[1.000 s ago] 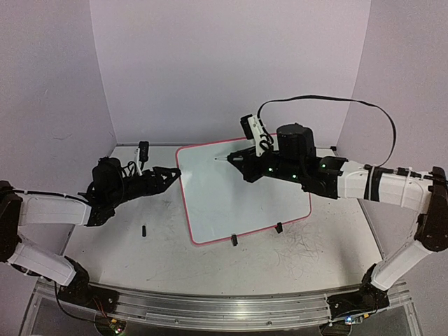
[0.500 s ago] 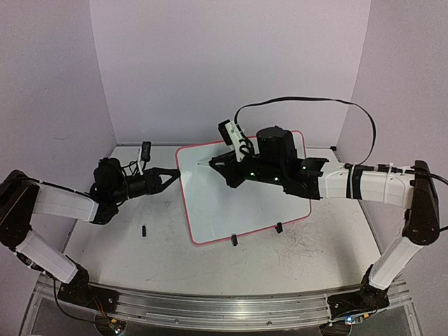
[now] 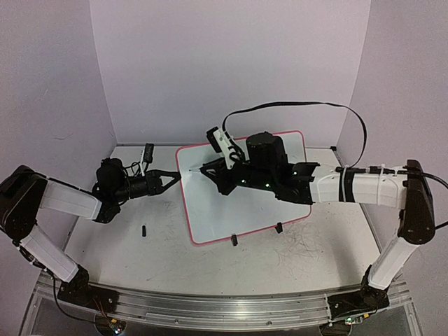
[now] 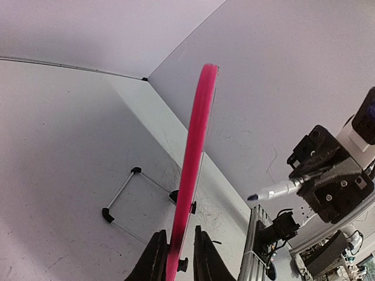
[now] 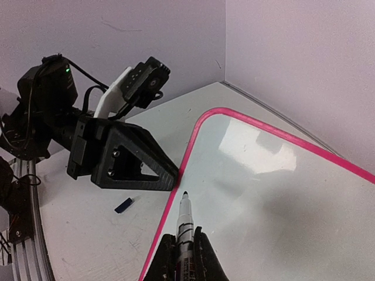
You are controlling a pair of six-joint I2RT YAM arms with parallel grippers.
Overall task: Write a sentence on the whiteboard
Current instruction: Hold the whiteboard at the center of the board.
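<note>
1. Shows, from above, the whiteboard point(image 3: 234, 213) lying slightly askew on the scuffed grey-white counter point(image 3: 140, 262), about mid-counter between the two arms, with its two small black clip feet point(image 3: 234, 241) along the near edge.
2. Gives the board face as plain glossy white inside a thin red-pink rim point(image 4: 196, 134).
3. Places the left pincer point(image 3: 176, 176) at the board's left edge, close to the far corner.
4. In the left wrist view, puts one of its dark fingers point(image 4: 155, 257) on each side of the rim, set narrow. Leaves a thin sliver of light beside one finger, so cannot tell whether the grip is firm.
5. Has the right pincer point(image 5: 183, 249) reaching across the board from the right, closed on a marker point(image 5: 185, 219) that points towards the left arm.
6. Sets the marker's dark tip over the board's far left corner, just beside the rim and near the left pincer. Cannot tell whether the tip touches the surface.
7. Picks out a small dark loose piece point(image 3: 143, 230) on the counter, left of the board and apart from it.
</note>
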